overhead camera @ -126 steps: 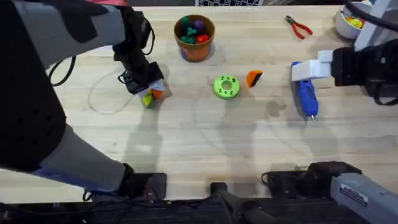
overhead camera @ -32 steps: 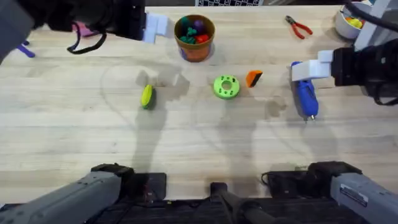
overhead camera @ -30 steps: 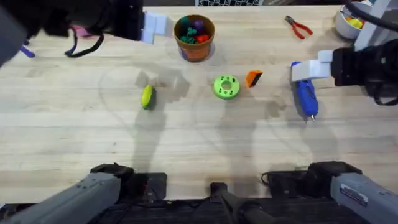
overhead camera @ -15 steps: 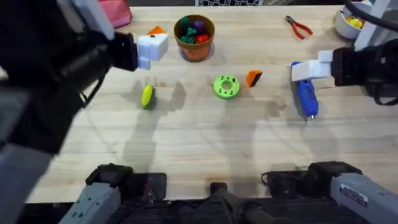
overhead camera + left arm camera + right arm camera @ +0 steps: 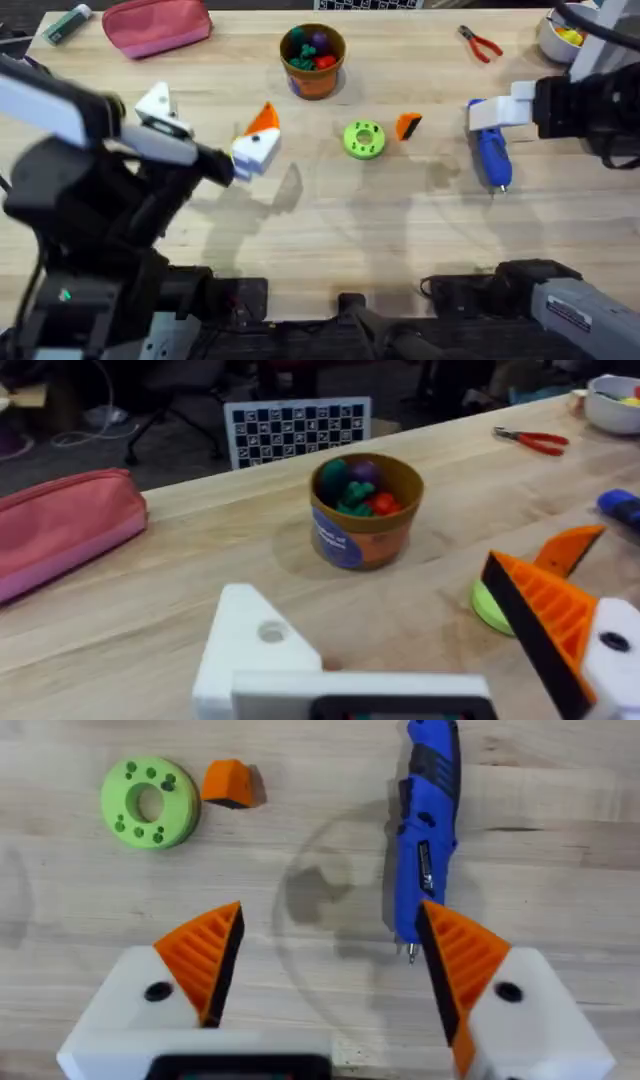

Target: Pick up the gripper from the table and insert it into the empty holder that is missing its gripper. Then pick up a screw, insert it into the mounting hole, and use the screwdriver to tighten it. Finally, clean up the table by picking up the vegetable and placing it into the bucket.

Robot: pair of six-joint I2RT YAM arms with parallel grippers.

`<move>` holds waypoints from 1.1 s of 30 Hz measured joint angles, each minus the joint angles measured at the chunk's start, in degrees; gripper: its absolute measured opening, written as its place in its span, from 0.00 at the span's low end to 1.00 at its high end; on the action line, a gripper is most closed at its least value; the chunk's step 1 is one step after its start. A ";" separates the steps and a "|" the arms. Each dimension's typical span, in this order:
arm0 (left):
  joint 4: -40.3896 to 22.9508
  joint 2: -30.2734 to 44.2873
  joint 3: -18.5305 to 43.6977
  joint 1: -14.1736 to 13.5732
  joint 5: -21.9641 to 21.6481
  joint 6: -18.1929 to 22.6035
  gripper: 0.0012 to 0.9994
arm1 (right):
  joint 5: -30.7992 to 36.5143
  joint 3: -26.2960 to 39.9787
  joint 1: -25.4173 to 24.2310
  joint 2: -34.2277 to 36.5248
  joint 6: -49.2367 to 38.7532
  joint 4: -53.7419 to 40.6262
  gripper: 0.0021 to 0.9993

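Observation:
The orange gripper (image 5: 408, 126) (image 5: 230, 783) lies loose on the table beside a green holed disc (image 5: 363, 140). My left gripper (image 5: 208, 125) (image 5: 400, 640) hangs high above the table's left middle, open. One side is the bare white holder (image 5: 160, 105) (image 5: 255, 650); the other carries an orange pad (image 5: 545, 610). The blue screwdriver (image 5: 492, 155) (image 5: 430, 830) lies at the right, with my right gripper (image 5: 505, 108) (image 5: 330, 960) open just above it, holding nothing. The bucket (image 5: 313, 60) (image 5: 365, 510) stands at the back with toys inside. The vegetable is hidden under the left arm. The screw is out of view.
Red-handled pliers (image 5: 480, 42) and a white bowl (image 5: 560, 35) sit at the back right. A pink pouch (image 5: 157, 25) and a marker (image 5: 68, 22) lie at the back left. The left arm's dark bulk covers the front left.
The left arm swung from the back left toward the front and drew away from close under the camera, now covering the vegetable's spot. The right arm and the table's objects stayed put.

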 joint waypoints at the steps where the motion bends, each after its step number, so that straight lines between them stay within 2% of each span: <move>1: 0.03 -1.91 -1.18 0.00 0.47 0.01 0.99 | 0.00 0.00 0.00 0.00 0.00 -0.02 0.99; 7: 0.04 -11.54 -8.40 0.00 2.10 0.02 0.99 | 0.00 0.00 0.00 0.00 0.00 -0.02 1.00; 11: 1.22 -15.37 -12.32 0.00 2.77 0.00 0.99 | 0.00 0.00 0.00 -0.02 0.00 -0.02 0.99; 18: 11.96 -18.46 -16.57 0.00 4.16 0.02 0.99 | 0.00 0.00 0.00 0.00 0.00 -0.02 0.99; 26: 14.07 -20.01 -17.45 0.00 9.75 0.02 0.99 | 0.00 0.00 0.00 0.00 0.00 -0.02 0.99; 33: 14.23 -20.39 -17.45 0.35 12.28 0.02 0.99 | 0.00 0.00 0.00 0.00 0.00 -0.02 0.99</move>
